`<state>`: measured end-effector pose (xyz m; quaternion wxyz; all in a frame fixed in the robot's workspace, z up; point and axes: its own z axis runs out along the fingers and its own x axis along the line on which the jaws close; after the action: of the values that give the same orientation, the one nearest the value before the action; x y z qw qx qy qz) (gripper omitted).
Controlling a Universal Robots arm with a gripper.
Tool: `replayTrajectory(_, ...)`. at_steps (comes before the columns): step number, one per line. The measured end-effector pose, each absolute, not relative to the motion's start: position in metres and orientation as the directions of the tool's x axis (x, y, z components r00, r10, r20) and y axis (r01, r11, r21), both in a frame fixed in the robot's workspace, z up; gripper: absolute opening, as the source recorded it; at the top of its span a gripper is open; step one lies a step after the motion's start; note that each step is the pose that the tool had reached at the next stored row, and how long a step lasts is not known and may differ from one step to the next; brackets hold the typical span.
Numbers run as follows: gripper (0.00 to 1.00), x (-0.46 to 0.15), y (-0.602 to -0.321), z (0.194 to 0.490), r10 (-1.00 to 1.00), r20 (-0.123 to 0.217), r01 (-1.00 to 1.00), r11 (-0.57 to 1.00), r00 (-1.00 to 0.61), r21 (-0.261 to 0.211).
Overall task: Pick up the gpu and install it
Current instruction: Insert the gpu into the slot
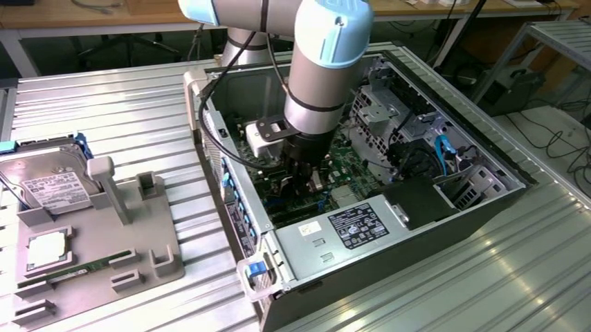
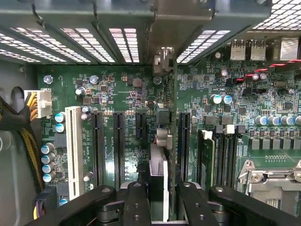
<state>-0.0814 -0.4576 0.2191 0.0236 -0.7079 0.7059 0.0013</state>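
Pinched edge-on in the claw (image 2: pixel 162 200): the gpu (image 2: pixel 160 165), upright above the motherboard (image 2: pixel 122 94), its silver end bracket toward the case's rear wall. Lined up over the black slots (image 2: pixel 117 146), whether seated cannot be told. Pickup done, installation under way, claw not let go. Farther out, arm (image 1: pixel 319 90) plunged near-vertical into the open computer case (image 1: pixel 480 200). Beyond, gray tray (image 1: pixel 93 256) with hard drive (image 1: pixel 51 183) on the counter (image 1: pixel 129 111).

Ribbed metal tabletop (image 1: pixel 111 111) gleaming under overhead light, reflections streaking across it. Behind, a wooden workbench (image 1: pixel 93 17) spans the back. At the exterior view's right, a metal frame rack (image 1: pixel 544 41), with cables (image 1: pixel 563 131) trailing across the pale floor.
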Motion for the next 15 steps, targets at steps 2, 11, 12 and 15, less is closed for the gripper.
replayTrajectory(2, 0.29, -0.082, -0.458, 0.22, -0.999, -0.033, -1.0, -0.002, 0.003, -0.031)
replayTrajectory(11, 0.35, -0.082, -0.458, 0.277, -0.999, -0.032, -0.999, -0.002, 0.004, -0.043)
replayTrajectory(12, 0.35, -0.082, -0.458, 0.281, -0.999, -0.032, -0.999, -0.002, 0.004, -0.043)
replayTrajectory(15, 0.35, -0.082, -0.458, 0.287, -0.999, -0.032, -0.999, -0.002, 0.004, -0.045)
